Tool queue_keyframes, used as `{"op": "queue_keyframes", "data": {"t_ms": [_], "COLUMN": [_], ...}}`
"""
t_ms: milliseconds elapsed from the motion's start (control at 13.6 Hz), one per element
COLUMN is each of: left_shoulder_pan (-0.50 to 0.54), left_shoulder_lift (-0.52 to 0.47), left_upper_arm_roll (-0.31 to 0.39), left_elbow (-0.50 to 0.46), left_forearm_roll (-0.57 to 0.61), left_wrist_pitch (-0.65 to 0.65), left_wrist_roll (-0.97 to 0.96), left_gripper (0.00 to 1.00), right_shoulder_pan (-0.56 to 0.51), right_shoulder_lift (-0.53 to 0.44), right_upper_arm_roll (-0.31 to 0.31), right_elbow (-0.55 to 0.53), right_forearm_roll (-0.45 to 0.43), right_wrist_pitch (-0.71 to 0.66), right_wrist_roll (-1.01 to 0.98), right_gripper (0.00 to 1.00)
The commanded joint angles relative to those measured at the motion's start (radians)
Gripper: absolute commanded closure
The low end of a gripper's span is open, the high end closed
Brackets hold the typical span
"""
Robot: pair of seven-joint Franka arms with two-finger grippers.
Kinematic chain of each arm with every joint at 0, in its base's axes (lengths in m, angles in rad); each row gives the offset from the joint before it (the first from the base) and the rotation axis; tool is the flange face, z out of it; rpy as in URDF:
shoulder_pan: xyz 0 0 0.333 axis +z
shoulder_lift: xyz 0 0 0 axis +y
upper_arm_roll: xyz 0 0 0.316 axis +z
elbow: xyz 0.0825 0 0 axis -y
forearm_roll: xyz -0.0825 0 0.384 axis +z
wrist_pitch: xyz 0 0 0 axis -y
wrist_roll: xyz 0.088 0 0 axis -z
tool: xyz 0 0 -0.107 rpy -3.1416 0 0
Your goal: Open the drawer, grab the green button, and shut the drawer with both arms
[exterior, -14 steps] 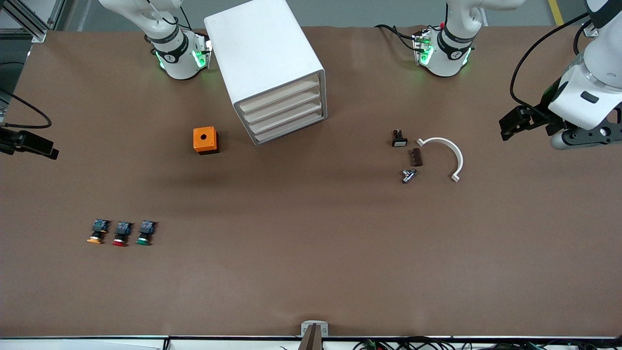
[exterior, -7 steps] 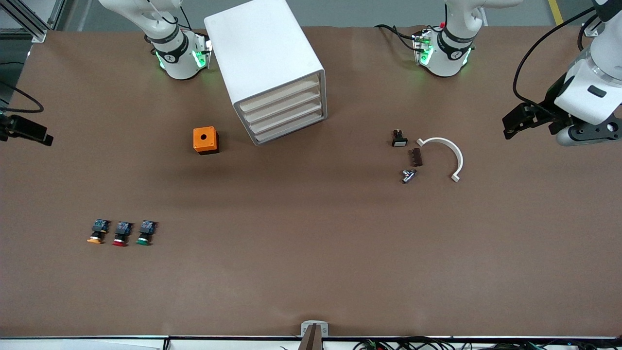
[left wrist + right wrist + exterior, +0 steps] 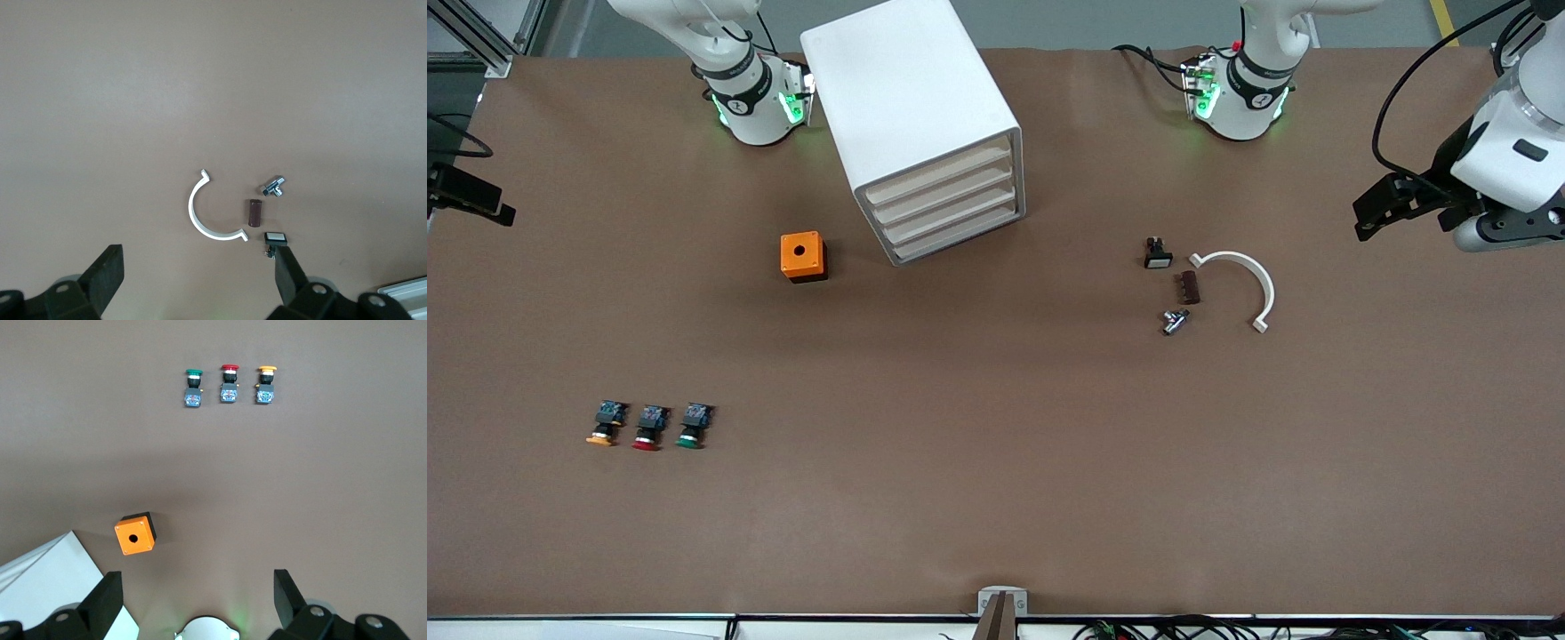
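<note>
The white cabinet (image 3: 911,116) stands near the right arm's base; its bottom drawer (image 3: 958,237) is shut. The green button (image 3: 691,426) lies on the table nearer the front camera, beside a red-capped button (image 3: 647,428) and an orange-capped button (image 3: 604,425); the green button also shows in the right wrist view (image 3: 193,387). My left gripper (image 3: 1380,206) is open and empty in the air over the left arm's end of the table (image 3: 197,280). My right gripper (image 3: 470,199) is open and empty over the right arm's end (image 3: 197,600).
An orange box (image 3: 803,257) sits beside the cabinet. A white arc (image 3: 1243,283), a brown piece (image 3: 1188,287), a metal fitting (image 3: 1174,321) and a small black switch (image 3: 1158,255) lie toward the left arm's end.
Both grippers have drifted toward the side of the table where the bases stand. Nothing on the table has moved.
</note>
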Motion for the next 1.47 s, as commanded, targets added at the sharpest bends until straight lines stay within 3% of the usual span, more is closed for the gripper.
{"op": "queue_keyframes", "data": {"t_ms": [0, 367, 1396], "left_shoulder_pan": [0.014, 0.03, 0.021], "left_shoulder_lift": [-0.039, -0.075, -0.053], "left_upper_arm_roll": [-0.008, -0.016, -0.022], "left_elbow": [-0.045, -0.113, -0.079], "left_forearm_roll": [-0.002, -0.002, -0.01], "left_wrist_pitch": [-0.003, 0.01, 0.025], "left_wrist_roll": [0.023, 0.023, 0.07], "left_gripper": [0.0, 0.0, 0.0], "right_shoulder_pan": [-0.083, -0.068, -0.039], "right_shoulder_lift": [-0.063, -0.246, -0.243], "right_upper_arm_roll": [0.055, 0.06, 0.055], "right_elbow": [-0.074, -0.327, -0.331], "right_forearm_roll": [0.013, 0.013, 0.013], "right_wrist_pitch": [0.015, 0.168, 0.212], "right_wrist_roll": [-0.045, 0.024, 0.021], "right_gripper": [0.0, 0.0, 0.0]}}
